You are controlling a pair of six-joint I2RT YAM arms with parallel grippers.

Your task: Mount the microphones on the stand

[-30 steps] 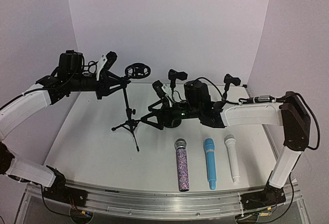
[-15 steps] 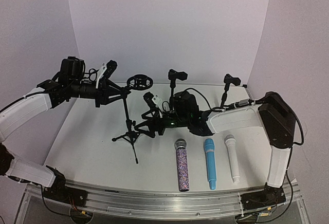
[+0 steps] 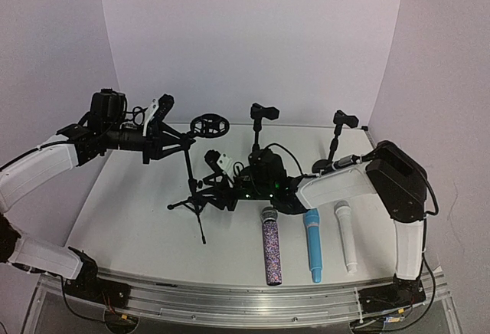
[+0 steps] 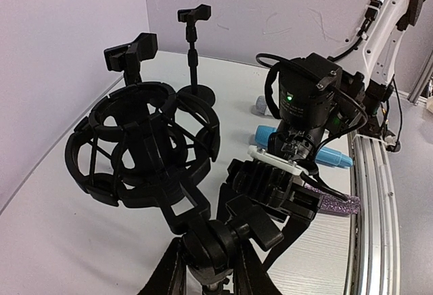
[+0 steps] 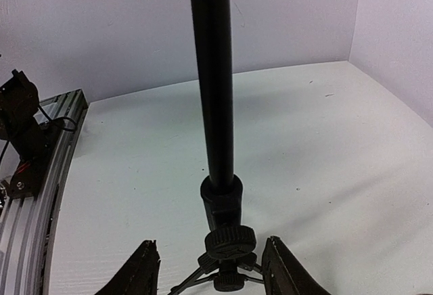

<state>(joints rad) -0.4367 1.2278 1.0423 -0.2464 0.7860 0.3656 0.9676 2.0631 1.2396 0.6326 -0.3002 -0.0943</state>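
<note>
A black tripod stand (image 3: pixel 188 167) with a round shock mount (image 3: pixel 208 126) on top stands left of centre. My left gripper (image 3: pixel 170 141) is shut on the stand's neck just below the mount; the left wrist view shows the mount (image 4: pixel 142 146) and my left gripper (image 4: pixel 210 271) closed round the joint. My right gripper (image 3: pixel 205 190) is open low at the stand's base, and the right wrist view shows its fingers (image 5: pixel 141 271) either side of the pole's lower collar (image 5: pixel 222 203) without touching. The glittery purple-silver microphone (image 3: pixel 271 246), the light blue microphone (image 3: pixel 311 242) and the white microphone (image 3: pixel 346 236) lie side by side on the table.
Two small black desk stands with clips (image 3: pixel 262 113) (image 3: pixel 343 121) stand at the back near the wall. The right arm's link (image 3: pixel 337 185) stretches across just behind the microphone heads. A metal rail (image 3: pixel 230 292) runs along the near table edge.
My right gripper has moved left, from near table centre to the base of the tripod stand. The left gripper has kept hold of the stand's neck, shifting only slightly.
</note>
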